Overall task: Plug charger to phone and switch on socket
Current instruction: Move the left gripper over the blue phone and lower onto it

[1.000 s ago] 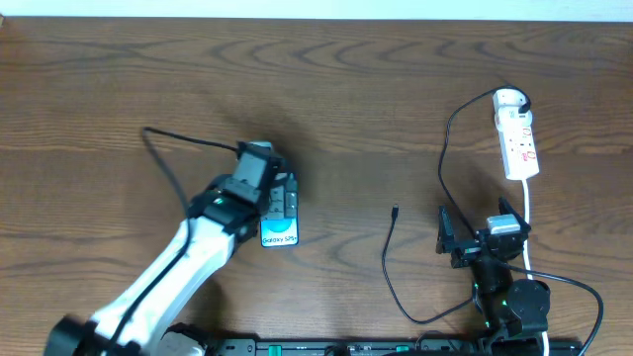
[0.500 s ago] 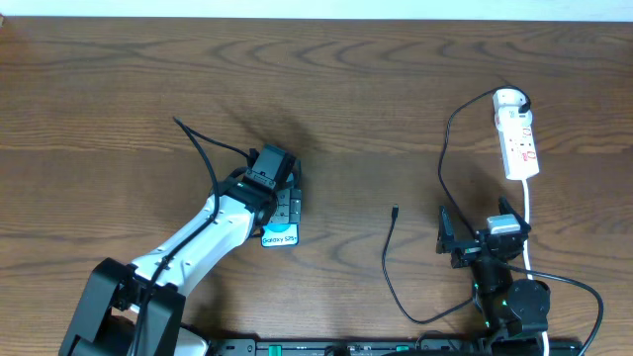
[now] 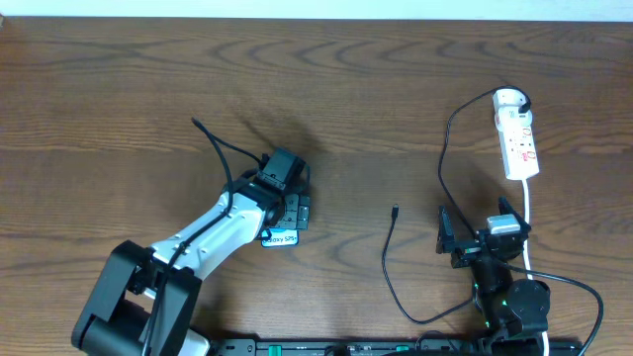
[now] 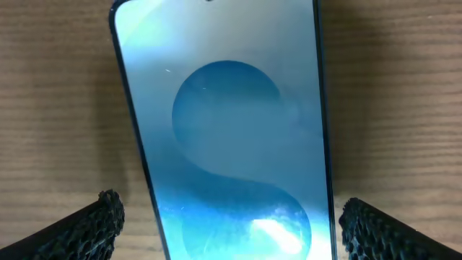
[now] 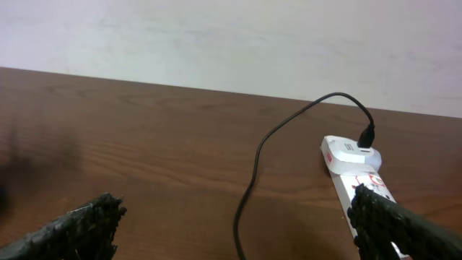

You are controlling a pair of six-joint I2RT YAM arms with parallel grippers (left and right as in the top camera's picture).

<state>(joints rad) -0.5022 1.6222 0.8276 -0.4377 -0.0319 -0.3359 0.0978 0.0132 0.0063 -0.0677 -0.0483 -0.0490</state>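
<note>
Wooden table, phone left of centre — your left gripper straddles it, spread, holding nothing. Square up on its long edges before closing — right gripper rests spread too.

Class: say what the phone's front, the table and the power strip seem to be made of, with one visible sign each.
Phone front: likely glass, glossy; bright glare shows near its lower end.
Table: wood or wood-look laminate, dark brown, fairly matt; grain lines run across it.
Power strip: probably moulded plastic, smooth white, with red markings.
</note>
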